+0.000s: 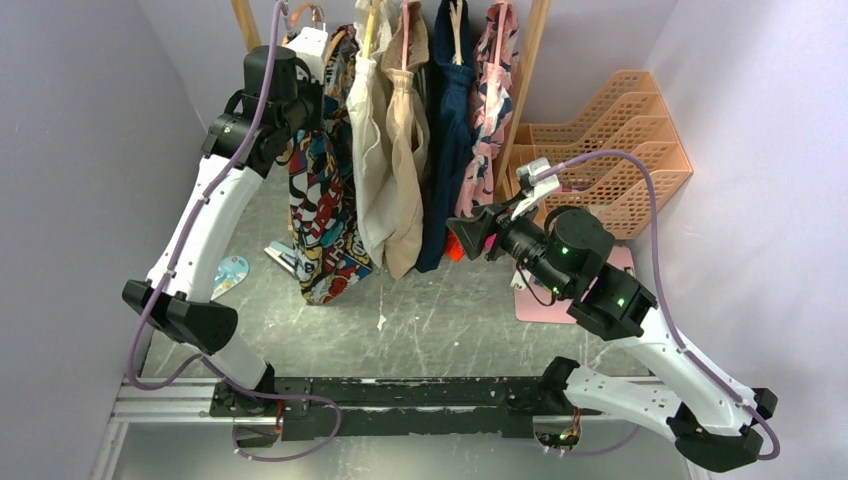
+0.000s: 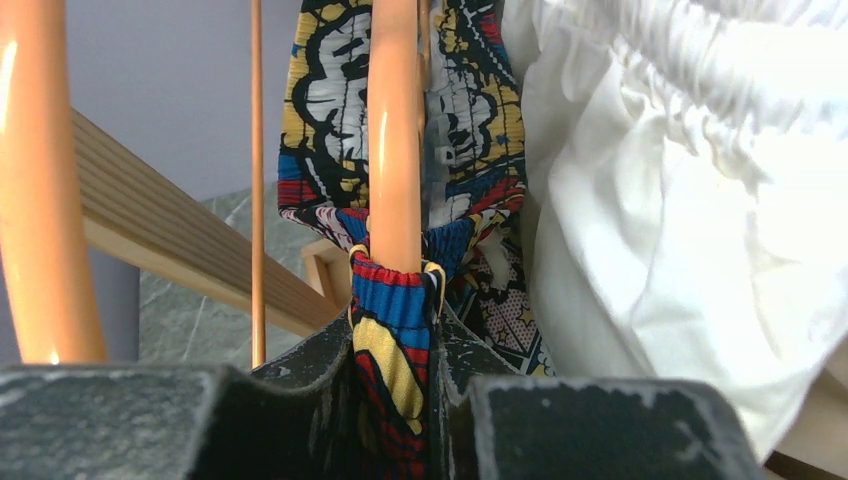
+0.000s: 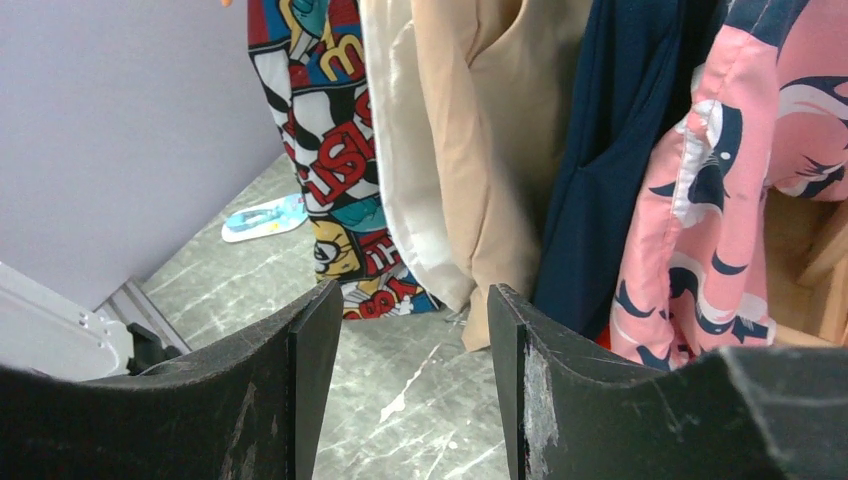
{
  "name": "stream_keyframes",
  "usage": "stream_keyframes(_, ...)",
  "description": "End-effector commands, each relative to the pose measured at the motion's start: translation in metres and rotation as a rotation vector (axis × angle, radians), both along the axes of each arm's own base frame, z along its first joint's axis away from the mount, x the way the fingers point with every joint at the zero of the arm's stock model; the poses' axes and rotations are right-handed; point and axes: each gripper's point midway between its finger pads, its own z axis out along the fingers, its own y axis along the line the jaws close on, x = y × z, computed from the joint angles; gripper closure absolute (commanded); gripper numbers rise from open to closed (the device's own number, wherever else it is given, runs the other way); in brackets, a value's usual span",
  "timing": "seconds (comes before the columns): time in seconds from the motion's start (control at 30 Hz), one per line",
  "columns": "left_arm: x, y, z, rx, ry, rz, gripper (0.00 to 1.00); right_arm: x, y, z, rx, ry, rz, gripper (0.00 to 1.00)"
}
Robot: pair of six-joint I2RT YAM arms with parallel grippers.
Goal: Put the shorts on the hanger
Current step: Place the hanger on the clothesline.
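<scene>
The comic-print shorts [image 1: 322, 215] hang at the left end of the clothes rack, their lower edge close to the table. In the left wrist view their waistband [image 2: 392, 300] wraps round an orange-tan bar of the hanger [image 2: 394, 130]. My left gripper [image 2: 395, 340] is raised to the rack and shut on that red, blue and yellow fabric just below the bar. My right gripper [image 1: 470, 236] hovers mid-table, pointing toward the hanging clothes. In the right wrist view the right gripper [image 3: 410, 310] stands open with the hems of hanging clothes and the table showing between its fingers. The hanger's hook is not clear in any view.
Right of the shorts hang a white garment [image 1: 368, 150], a beige one [image 1: 408, 150], a navy one [image 1: 450, 130] and a pink floral one [image 1: 490, 110]. An orange file rack [image 1: 610, 150] stands at the back right. A pink item [image 1: 560, 300] and a pale blue item [image 1: 230, 272] lie on the table.
</scene>
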Motion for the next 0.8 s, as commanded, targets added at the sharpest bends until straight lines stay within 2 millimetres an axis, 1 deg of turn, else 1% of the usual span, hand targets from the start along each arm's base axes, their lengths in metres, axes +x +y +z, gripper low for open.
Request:
stream_keyframes(0.0,0.011,0.012,0.073,-0.063,-0.233,0.060,0.93,0.004,-0.010,-0.005,-0.040,-0.023,-0.035,0.41)
stream_keyframes(0.2,0.022,0.006,0.090,-0.061,-0.276,0.044,0.93,0.004,-0.013,-0.005,-0.044,-0.035,-0.044,0.41)
stream_keyframes(0.27,0.025,0.003,0.090,-0.062,-0.282,0.034,0.93,0.003,-0.014,-0.005,-0.046,-0.040,-0.045,0.41)
stream_keyframes(0.4,0.032,-0.001,0.083,-0.050,-0.281,0.021,0.93,0.003,-0.018,-0.005,-0.050,-0.047,-0.054,0.41)
stream_keyframes(0.47,0.033,-0.002,0.086,-0.051,-0.321,0.012,0.93,0.003,-0.019,-0.006,-0.053,-0.051,-0.058,0.41)
stream_keyframes(0.6,0.035,0.003,0.084,-0.053,-0.381,0.040,0.93,0.005,-0.019,-0.010,-0.068,-0.057,-0.060,0.41)
stream_keyframes(0.77,0.042,0.009,0.073,-0.056,-0.423,0.084,0.93,0.008,-0.017,-0.015,-0.095,-0.060,-0.061,0.41)
